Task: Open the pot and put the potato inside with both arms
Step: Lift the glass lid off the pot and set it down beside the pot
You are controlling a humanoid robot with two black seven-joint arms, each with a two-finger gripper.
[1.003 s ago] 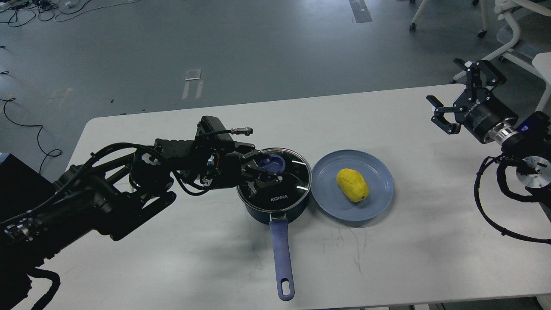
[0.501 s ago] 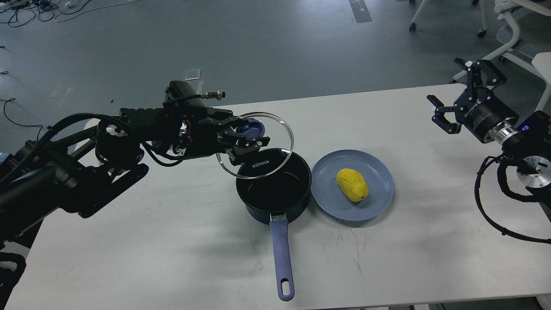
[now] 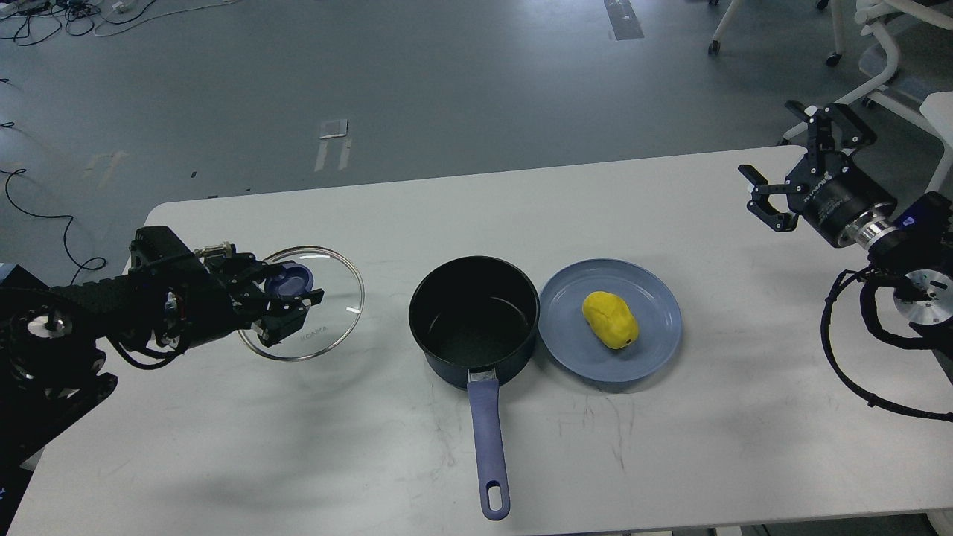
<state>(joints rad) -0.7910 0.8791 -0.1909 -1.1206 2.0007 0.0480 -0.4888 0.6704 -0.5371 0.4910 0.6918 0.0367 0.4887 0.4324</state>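
Moved: glass lid (image 3: 316,309), carried from above the pot (image 3: 473,316) toward 9 o'clock, left gripper (image 3: 287,305) clamped on its knob. Potato (image 3: 610,320) on blue plate (image 3: 655,350), 3 o'clock. Right gripper (image 3: 800,160) spread, idle.

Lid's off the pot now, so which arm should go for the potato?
Right. The right gripper is open and free, nearer the potato; the left gripper holds the lid.
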